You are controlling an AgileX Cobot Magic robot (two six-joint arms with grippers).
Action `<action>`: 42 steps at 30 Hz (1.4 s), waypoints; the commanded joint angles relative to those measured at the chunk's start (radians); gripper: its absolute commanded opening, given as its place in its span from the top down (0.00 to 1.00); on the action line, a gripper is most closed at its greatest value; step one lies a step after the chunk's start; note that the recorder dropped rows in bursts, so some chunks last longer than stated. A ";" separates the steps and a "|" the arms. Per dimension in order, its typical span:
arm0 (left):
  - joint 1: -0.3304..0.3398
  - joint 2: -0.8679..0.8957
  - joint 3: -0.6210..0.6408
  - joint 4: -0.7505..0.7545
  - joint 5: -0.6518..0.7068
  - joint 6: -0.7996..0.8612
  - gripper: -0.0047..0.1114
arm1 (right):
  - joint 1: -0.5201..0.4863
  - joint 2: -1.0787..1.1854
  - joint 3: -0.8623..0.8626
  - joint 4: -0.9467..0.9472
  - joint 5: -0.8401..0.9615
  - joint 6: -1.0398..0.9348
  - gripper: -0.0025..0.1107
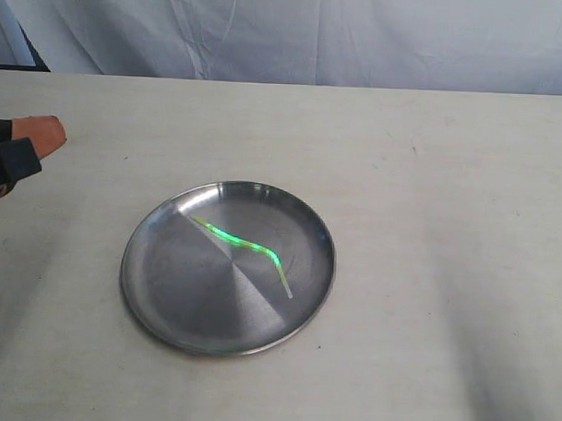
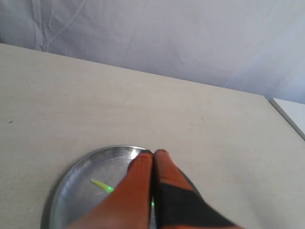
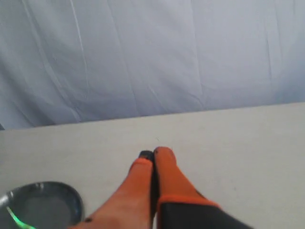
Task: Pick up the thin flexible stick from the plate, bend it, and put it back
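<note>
Stick [image 1: 243, 244], wavy (tip lower-right), diagonal across plate [image 1: 172, 294]

Wavy yellow-green stick [image 1: 241, 245] lies bent across shiny round steel plate [image 1: 167, 299], whitish tip near rim.

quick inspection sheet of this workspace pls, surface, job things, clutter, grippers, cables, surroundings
surface: pale table, faint specks, nothing spilled
job's things: steel plate mid-table; stick lies inside it, wavy, whitish tip toward the near rim
clutter: nothing seen
grippers: left gripper shut, empty, off the plate at the exterior view's left edge; right gripper shut, empty, outside the exterior view
cables: nothing seen
surroundings: wrinkled light cloth behind the table
</note>
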 commanded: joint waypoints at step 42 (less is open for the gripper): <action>-0.087 -0.161 0.045 -0.404 0.323 0.449 0.96 | -0.006 -0.153 0.291 -0.076 -0.032 -0.006 0.98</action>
